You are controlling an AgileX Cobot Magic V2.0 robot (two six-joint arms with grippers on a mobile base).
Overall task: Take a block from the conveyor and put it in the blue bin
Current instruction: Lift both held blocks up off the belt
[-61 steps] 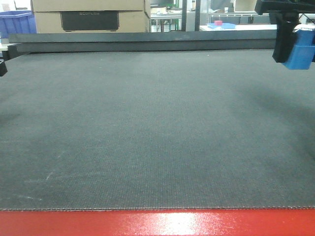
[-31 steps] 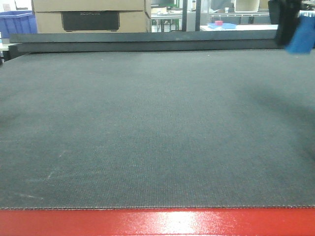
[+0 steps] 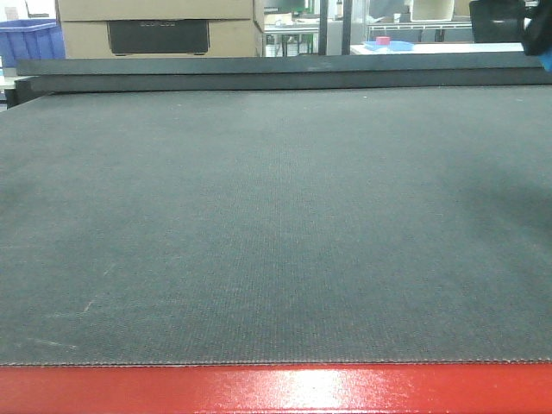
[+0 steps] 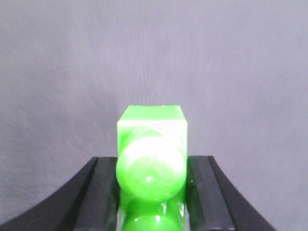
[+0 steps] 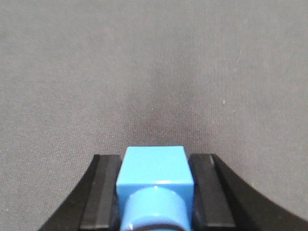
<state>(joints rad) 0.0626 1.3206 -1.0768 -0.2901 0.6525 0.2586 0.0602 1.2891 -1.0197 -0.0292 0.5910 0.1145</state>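
Block (image 5: 153, 169), bright blue and matte, square-faced with a round stud, is clamped between the flat black fingers of the right gripper (image 5: 155, 161) at six o'clock in its wrist view, over the finely woven grey conveyor (image 3: 259, 216) with its glossy red frame (image 3: 276, 390). Left gripper (image 4: 151, 161) pinches a shiny green studded block (image 4: 151, 126), also at six o'clock

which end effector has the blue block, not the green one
The right end effector: its wrist view shows the blue block clamped between its jaws. The left end effector grips a green block instead.
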